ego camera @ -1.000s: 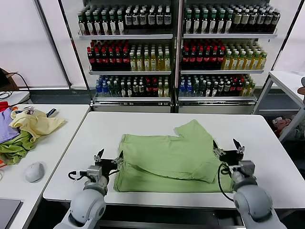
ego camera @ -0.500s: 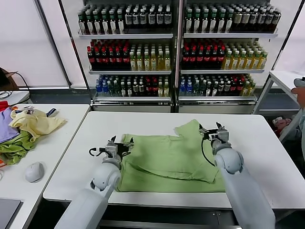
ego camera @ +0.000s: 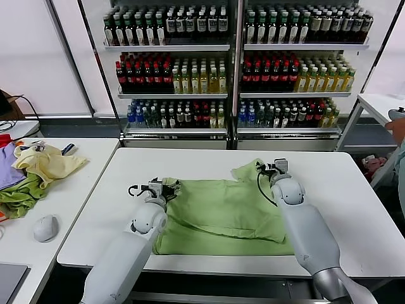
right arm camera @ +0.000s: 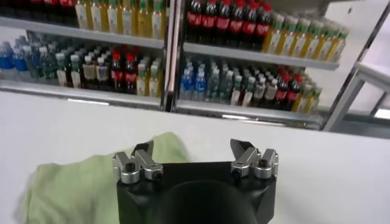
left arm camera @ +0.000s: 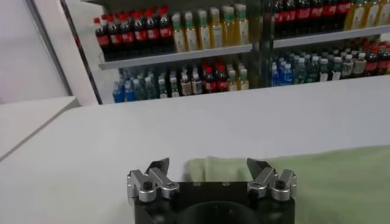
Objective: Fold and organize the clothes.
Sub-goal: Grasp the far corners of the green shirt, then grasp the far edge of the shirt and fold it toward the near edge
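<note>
The light green T-shirt [ego camera: 221, 212] is lying partly folded on the near half of the white table [ego camera: 342, 183]. The left gripper [ego camera: 162, 185] and right gripper [ego camera: 273, 167] are hovering at its far corners, left and right, both spread wide and gripping nothing, apparently lining up to pinch that far edge for another fold.

Right gripper [right arm camera: 193, 153] — fingers spread apart, nothing between them — sits above a white table [right arm camera: 329, 182]. Light green T-shirt [right arm camera: 79, 182] lies beneath; bottle shelves [right arm camera: 244, 55] behind.

Green T-shirt [ego camera: 218, 212] on white table [ego camera: 354, 202]
</note>
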`<state>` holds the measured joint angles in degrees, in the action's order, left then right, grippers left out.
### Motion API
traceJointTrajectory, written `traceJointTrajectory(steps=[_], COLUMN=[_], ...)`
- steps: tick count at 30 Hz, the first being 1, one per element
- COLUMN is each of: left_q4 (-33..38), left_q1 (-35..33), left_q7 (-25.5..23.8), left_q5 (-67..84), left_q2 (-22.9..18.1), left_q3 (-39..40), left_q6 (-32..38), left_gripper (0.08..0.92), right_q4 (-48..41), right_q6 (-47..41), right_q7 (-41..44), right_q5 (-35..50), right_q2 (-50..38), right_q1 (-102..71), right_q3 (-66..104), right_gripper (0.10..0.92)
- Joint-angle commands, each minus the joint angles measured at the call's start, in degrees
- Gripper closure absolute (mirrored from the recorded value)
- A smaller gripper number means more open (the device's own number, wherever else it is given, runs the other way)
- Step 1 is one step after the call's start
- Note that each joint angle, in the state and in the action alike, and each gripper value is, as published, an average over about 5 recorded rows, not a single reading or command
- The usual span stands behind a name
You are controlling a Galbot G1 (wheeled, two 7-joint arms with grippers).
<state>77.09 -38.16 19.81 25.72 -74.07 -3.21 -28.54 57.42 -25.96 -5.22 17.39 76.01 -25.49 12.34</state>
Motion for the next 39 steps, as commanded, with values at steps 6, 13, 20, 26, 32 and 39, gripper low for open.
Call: traceJointTrajectory(steps=[6, 13, 20, 26, 32, 39], left_q4=[-2.4, -1.0, 3.4, 10.1, 18.5, 27.2], left_q1=[1.5, 0.3, -2.0, -5.1, -9.5, -15.6], left_q7=[-0.7, -0.9, -1.2, -1.6, -2.1, -2.5], left_q5=[3.9, 5.3, 7.6, 9.6, 11.9, 13.4], left_q2=[0.2, 0.8, 1.8, 3.2, 5.2, 7.1], left_q3=[1.3, 1.4, 0.6, -1.1, -3.0, -5.3], left_q6=[-0.9, -0.9, 1.8, 5.6, 8.1, 7.5], left_gripper=[0.332, 0.540, 0.748, 0.895, 0.911, 0.911], right_q4=[-6.8, -4.9, 3.0, 15.3, 26.9, 38.2], right_q6=[-1.6, -2.3, 0.0, 2.1, 1.9, 1.5], right_q7=[2.5, 3.8, 3.8, 3.3, 2.7, 1.6], right_q5=[2.4, 4.0, 6.4, 9.3, 12.7, 14.1], right_q2=[1.6, 1.3, -0.9, -3.9, -7.1, -9.7], right_q1=[2.5, 1.1, -2.7, -8.0, -14.2, -21.1], right_q3=[-1.0, -0.9, -0.7, 0.7, 3.9, 8.0], right_gripper=[0.413, 0.612, 0.811, 0.906, 0.906, 0.906])
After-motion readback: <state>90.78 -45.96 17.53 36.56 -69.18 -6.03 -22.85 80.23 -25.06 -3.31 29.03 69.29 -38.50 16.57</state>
